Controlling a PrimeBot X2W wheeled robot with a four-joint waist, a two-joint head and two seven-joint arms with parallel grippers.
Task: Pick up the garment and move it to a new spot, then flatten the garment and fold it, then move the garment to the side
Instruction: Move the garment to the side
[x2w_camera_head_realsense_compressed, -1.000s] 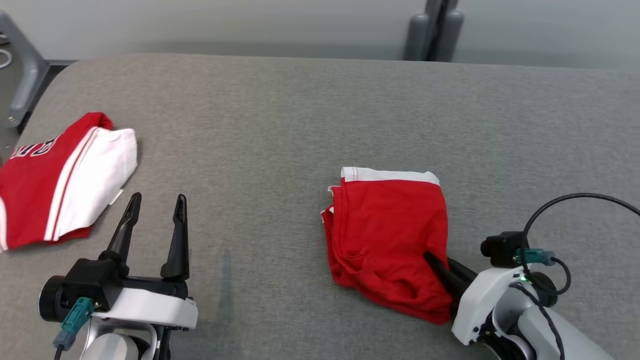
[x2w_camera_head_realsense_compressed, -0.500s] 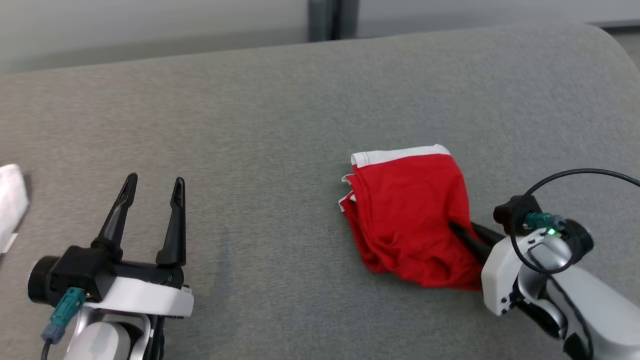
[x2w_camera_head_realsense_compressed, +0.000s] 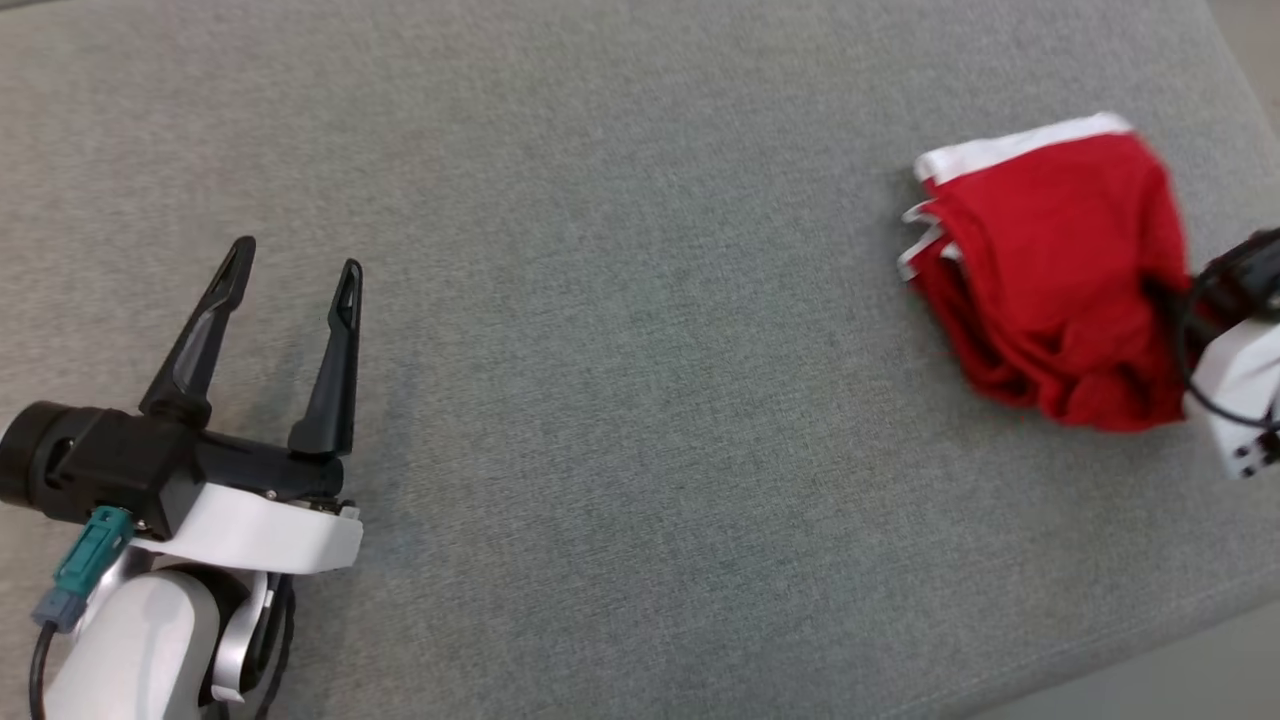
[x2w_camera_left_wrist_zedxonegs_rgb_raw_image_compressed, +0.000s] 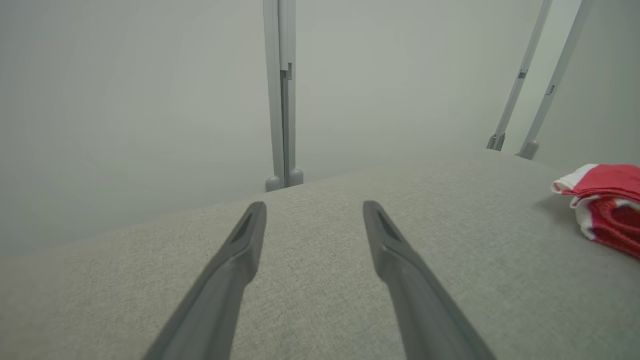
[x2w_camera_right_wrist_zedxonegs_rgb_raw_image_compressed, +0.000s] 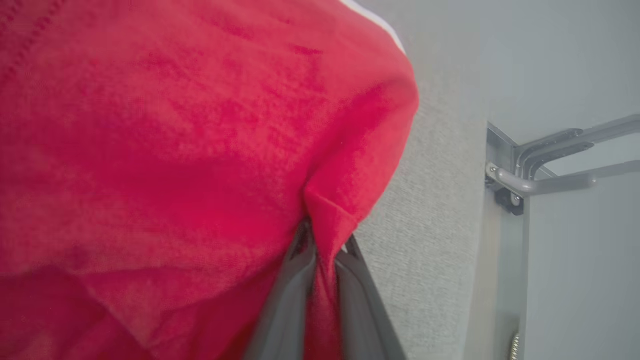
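The garment is a folded red piece with a white band along its far edge, lying bunched on the grey padded table at the far right. My right gripper reaches into its right side. In the right wrist view the two fingers of the right gripper are shut on a pinched fold of the red garment. My left gripper stands open at the lower left, well apart from the cloth, with nothing between its fingers. The garment also shows at the right edge of the left wrist view.
The table's front right edge runs close below the garment, and its right edge lies just beyond it. Grey metal posts stand behind the table against a pale wall. A metal bracket sits off the table's side.
The head camera has swung, and the other red-and-white shirt has left the view. My right gripper has carried the garment to the right, further from the left gripper, which stays open.
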